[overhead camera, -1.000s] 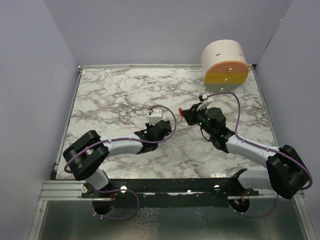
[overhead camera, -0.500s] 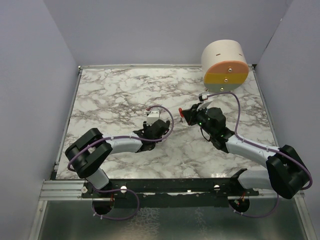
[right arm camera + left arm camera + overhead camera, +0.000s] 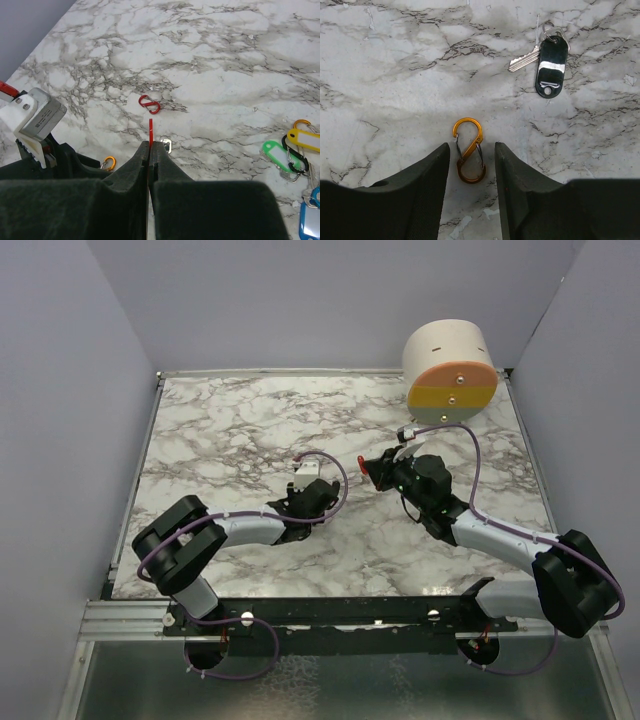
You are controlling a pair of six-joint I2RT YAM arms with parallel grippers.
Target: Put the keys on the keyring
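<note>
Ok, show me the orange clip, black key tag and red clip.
orange clip (image 3: 469, 149): left wrist view, its middle bar.
black key tag (image 3: 551, 62): left wrist view, middle of its face.
red clip (image 3: 149, 104): right wrist view, its middle.

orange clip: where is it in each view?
Top external: not visible, hidden under the left gripper.
Left wrist: orange clip low centre, between the open fingers.
Right wrist: lower left, beside the left gripper's fingers.
Shared landmark: the left gripper.

No text can be read; the black key tag bears only a blurred white mark.
</note>
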